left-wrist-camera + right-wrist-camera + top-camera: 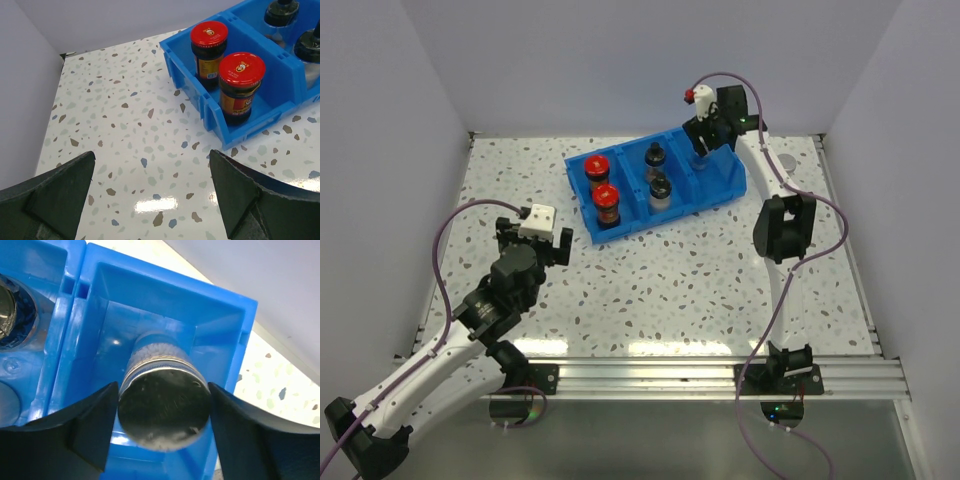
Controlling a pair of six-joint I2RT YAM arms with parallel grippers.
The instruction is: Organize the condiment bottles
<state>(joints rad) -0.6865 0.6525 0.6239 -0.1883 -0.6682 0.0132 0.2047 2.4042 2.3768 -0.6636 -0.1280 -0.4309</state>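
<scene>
Our right tool point(163, 390) flanks a silver-capped jar point(165, 415) in an end compartment of the blue bin point(210, 115), and we cannot tell if it is still gripping, while our left tool point(151, 160) hangs wide open near that bin.

Pale lavender walls point(620, 60) enclose a speckled white table point(700, 285) with glare.

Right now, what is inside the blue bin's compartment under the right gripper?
One silver-capped jar stands in that compartment, flanked by the right gripper; the floor beyond it is bare. The jar's cap and the gripper hide the nearer floor, so anything there cannot be seen.
</scene>
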